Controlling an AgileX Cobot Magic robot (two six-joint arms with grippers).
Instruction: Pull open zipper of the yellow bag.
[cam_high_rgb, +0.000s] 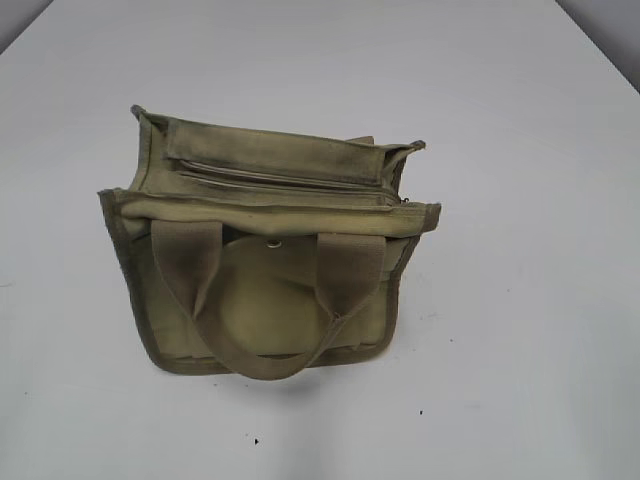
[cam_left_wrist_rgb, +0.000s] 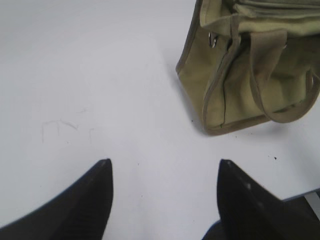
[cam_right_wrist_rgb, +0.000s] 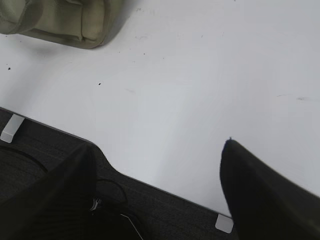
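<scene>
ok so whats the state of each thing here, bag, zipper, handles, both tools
olive-khaki canvas bag: upright on the white table, untouched
long olive-tape zipper on top: looks closed, silver pull tab at its right end
wide webbing loop handles: flopped down over the front
left tool: open, empty, clear of the bag
right tool: open, empty, near the table edge

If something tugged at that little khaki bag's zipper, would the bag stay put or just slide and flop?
Probably it would flop: the yellow bag is soft canvas, with drooping handles and a sagging top. It likely slides too, sitting loose on the smooth white table. The zipper lies along the top, so the fabric may bunch unless held.
</scene>
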